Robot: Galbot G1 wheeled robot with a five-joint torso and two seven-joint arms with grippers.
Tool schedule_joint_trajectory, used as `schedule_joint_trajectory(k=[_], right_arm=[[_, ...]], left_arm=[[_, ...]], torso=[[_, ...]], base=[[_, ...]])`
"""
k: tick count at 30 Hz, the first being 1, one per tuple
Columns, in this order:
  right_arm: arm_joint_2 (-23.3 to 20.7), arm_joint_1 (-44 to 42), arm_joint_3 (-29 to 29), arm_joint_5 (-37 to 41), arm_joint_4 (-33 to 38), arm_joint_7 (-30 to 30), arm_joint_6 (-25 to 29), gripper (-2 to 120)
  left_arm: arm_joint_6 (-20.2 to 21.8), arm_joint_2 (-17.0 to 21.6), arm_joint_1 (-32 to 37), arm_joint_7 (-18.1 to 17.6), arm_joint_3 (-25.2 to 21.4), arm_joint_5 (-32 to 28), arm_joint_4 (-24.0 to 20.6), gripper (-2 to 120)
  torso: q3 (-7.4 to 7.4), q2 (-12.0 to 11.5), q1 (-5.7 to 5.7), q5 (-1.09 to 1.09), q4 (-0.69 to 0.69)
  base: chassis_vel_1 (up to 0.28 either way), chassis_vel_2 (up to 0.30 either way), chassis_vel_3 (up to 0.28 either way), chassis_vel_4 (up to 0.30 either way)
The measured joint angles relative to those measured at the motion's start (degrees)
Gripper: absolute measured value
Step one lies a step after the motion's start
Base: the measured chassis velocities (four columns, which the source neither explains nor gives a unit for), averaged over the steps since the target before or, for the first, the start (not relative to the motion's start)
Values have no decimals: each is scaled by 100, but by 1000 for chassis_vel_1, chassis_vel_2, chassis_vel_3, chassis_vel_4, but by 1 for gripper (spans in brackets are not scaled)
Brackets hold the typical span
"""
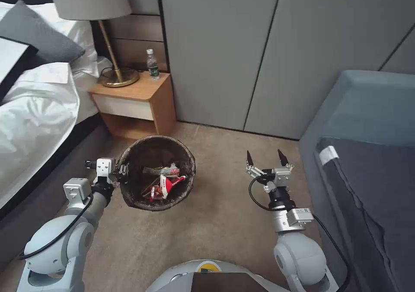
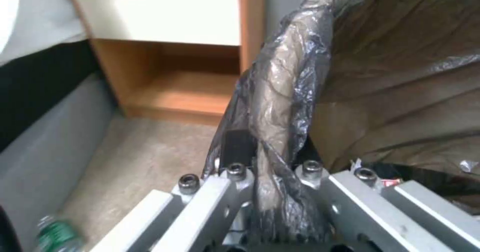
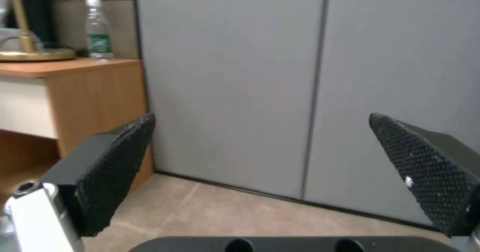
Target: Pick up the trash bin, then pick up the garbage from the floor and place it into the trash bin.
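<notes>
Left gripper (image 1: 122,171) is clamping the trash bin (image 1: 156,173) rim, snack packets (image 1: 166,181) already lying inside; right gripper (image 1: 264,158) is hovering spread, empty, beside it.

Left gripper (image 1: 122,172) clamped at its side, right gripper (image 1: 264,158) raised, fingers spread wide

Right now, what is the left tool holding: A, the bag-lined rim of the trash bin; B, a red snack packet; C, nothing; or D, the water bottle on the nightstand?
A. The left tool is shut on the bag-covered rim of the trash bin, and the left wrist view shows the crinkled liner pinched between its fingers.
</notes>
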Motion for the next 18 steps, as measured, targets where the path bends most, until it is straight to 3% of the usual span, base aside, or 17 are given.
schedule_joint_trajectory(k=[18], right_arm=[[-13, 177, 6, 66, -73, 17, -112, 100]], left_arm=[[-10, 23, -50, -18, 30, 12, 23, 3]], torso=[[0, 0, 0, 0, 0]], base=[[99, 94, 106, 100]])
